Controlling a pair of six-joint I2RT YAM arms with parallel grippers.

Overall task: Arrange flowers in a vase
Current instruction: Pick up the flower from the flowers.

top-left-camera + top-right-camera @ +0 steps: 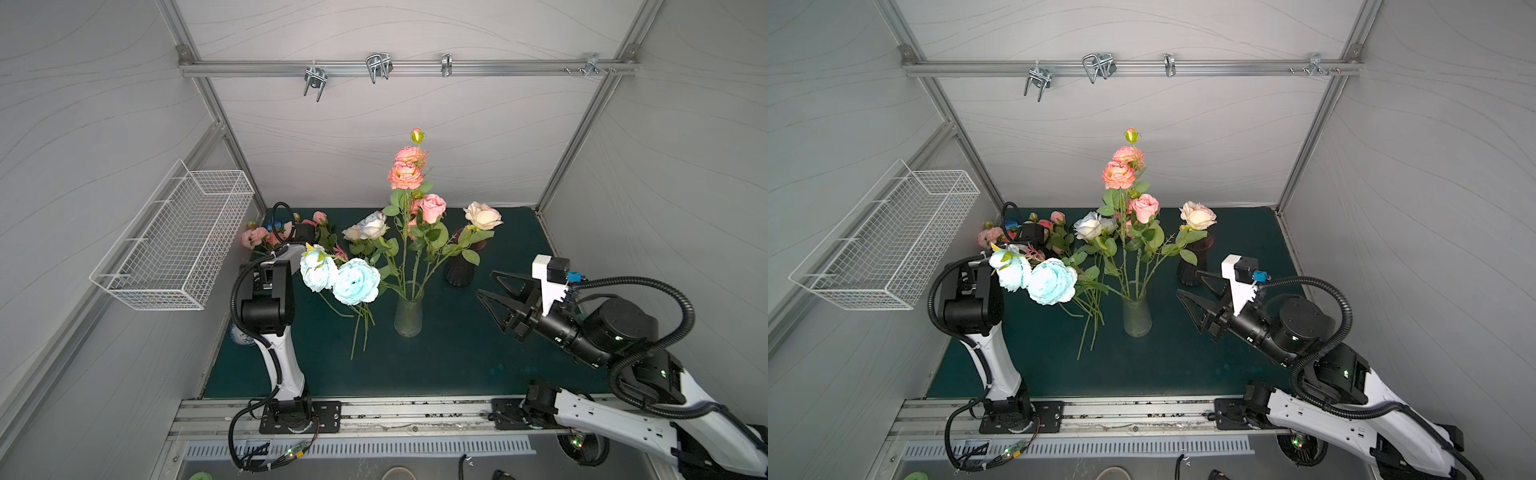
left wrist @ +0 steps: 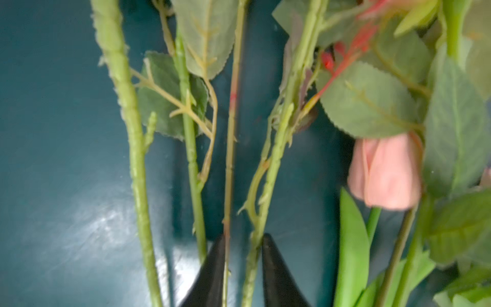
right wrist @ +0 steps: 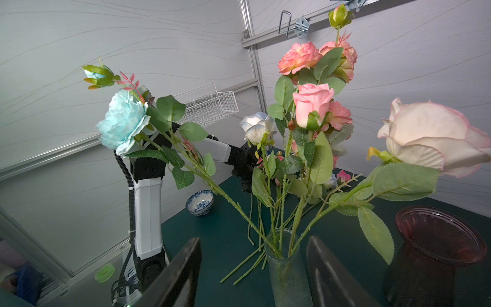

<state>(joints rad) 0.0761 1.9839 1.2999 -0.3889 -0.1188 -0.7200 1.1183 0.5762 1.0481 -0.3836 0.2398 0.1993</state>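
A clear glass vase [image 1: 408, 318] [image 1: 1136, 316] [image 3: 288, 276] stands mid-table. It holds peach [image 1: 405, 174], pink [image 1: 432, 208], cream [image 1: 482, 216] and white [image 1: 372, 225] flowers, and a pale blue peony spray [image 1: 356, 282] leaning left. More flowers [image 1: 266, 235] lie in a pile at the back left. My left gripper [image 2: 241, 239] [image 3: 247, 186] reaches down over that pile, hidden under the blue blooms in both top views. Its jaws are narrow, with a thin stem [image 2: 229, 159] and a thicker stem [image 2: 275, 164] between them, one against each finger. My right gripper [image 1: 485, 283] [image 1: 1187, 282] [image 3: 254, 239] hovers open and empty right of the vase.
A dark ribbed vase [image 1: 459, 272] [image 3: 425, 265] stands behind the right gripper's fingertips. A blue-and-white bowl [image 3: 199, 203] sits at the table's left edge by the left arm. A pink bud [image 2: 385, 172] lies in the pile. A white wire basket [image 1: 178, 245] hangs on the left wall.
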